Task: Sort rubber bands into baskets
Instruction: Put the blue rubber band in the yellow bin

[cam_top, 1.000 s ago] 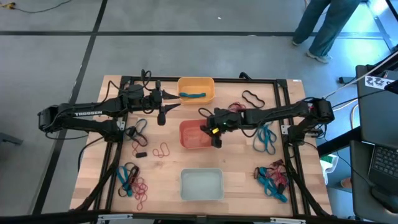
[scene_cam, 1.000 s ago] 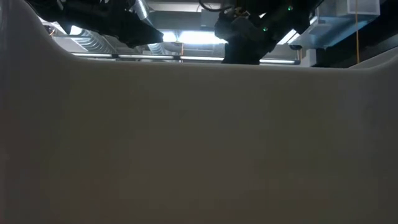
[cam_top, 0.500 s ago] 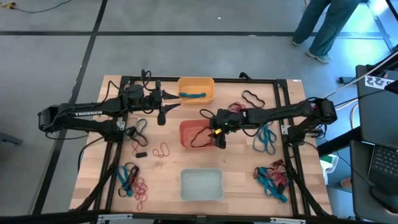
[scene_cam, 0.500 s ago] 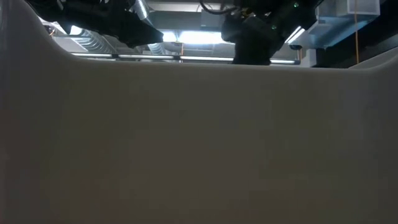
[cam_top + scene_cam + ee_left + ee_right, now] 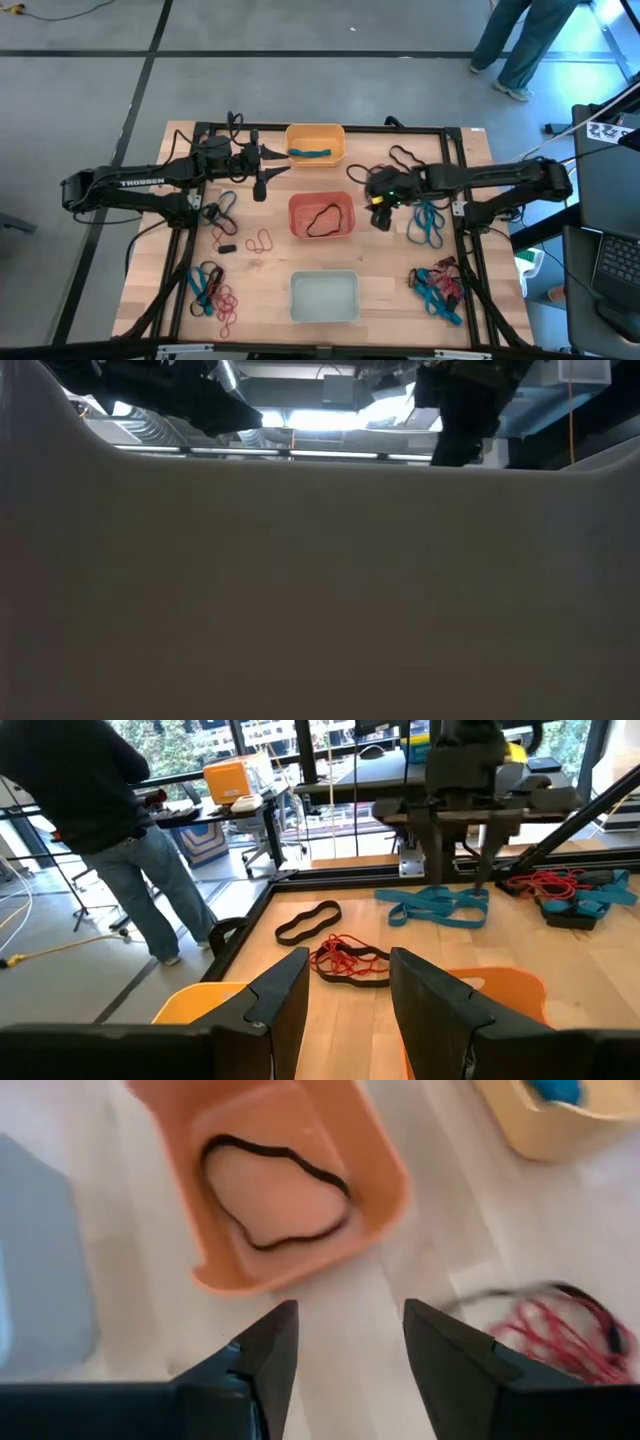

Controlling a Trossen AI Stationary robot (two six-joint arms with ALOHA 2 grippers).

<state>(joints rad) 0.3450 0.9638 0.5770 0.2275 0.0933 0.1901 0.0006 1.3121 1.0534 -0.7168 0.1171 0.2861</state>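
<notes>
Three baskets stand down the table's middle: a yellow-orange one (image 5: 315, 143) at the far side holding a blue band (image 5: 309, 153), a red-orange one (image 5: 322, 216) (image 5: 290, 1180) with a black rubber band (image 5: 322, 219) (image 5: 270, 1190) lying on its floor, and a pale one (image 5: 324, 297) near the front. My right gripper (image 5: 381, 217) (image 5: 345, 1340) hangs open just right of the red-orange basket, empty. My left gripper (image 5: 262, 172) (image 5: 345, 995) waits open, left of the yellow-orange basket. Loose rubber bands (image 5: 428, 224) lie scattered on the wood.
Piles of blue, red and black bands lie at the near left (image 5: 212, 290), near right (image 5: 436, 287) and far right (image 5: 396, 160). A black frame (image 5: 455, 180) rims the table. The low view is blocked by a pale wall. A person stands beyond the table (image 5: 90, 810).
My right gripper has opened over the red-orange basket and let go of a black rubber band, which now lies on the basket's floor. The gripper has then risen, tipped and drawn back toward the table's right edge, clear of the basket.
</notes>
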